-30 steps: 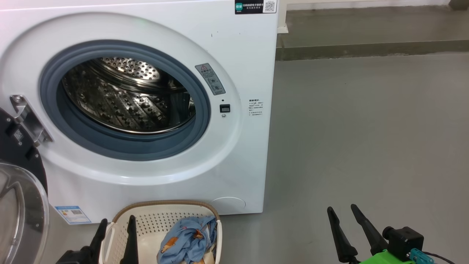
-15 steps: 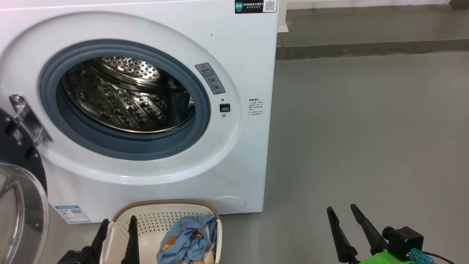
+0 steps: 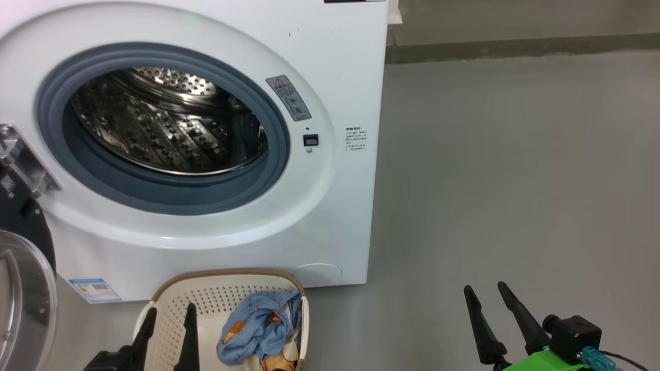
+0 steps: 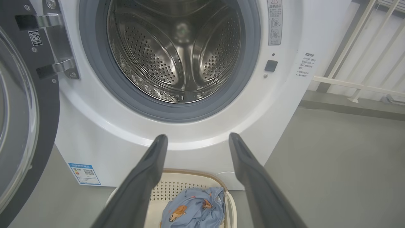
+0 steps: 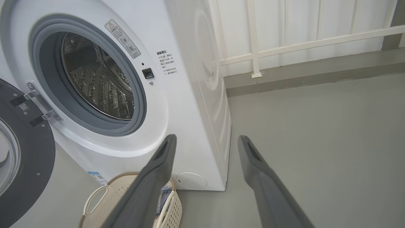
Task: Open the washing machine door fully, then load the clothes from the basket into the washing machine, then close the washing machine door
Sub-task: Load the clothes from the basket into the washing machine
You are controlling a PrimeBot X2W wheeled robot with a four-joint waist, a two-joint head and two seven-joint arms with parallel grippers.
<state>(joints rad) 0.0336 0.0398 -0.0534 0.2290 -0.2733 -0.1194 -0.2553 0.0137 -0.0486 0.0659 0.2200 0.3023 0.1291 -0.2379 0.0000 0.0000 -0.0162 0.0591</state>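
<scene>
The white washing machine [image 3: 340, 77] stands ahead with its steel drum [image 3: 165, 123] bare. The washing machine door [image 3: 20, 288] hangs swung wide open at the left, its glass bowl facing me. On the floor in front sits the cream basket [image 3: 221, 273]. Inside it lie the clothes: a light blue garment [image 3: 258, 324] over a cream and orange one [image 3: 278, 360]. My left gripper [image 3: 171, 308] stands open above the basket's left half, holding nothing. My right gripper [image 3: 484, 286] stands open and empty over bare floor to the right. The left wrist view looks between the left gripper [image 4: 198, 135] fingers at the drum.
Grey floor [image 3: 515, 180] stretches open to the right of the machine. A low kerb and a white railing [image 5: 284, 47] run behind it. A small blue label [image 3: 94, 289] marks the machine's lower left corner.
The whole head picture has shifted up and slightly left, so the camera has moved. Both grippers stay open, much where they were.
</scene>
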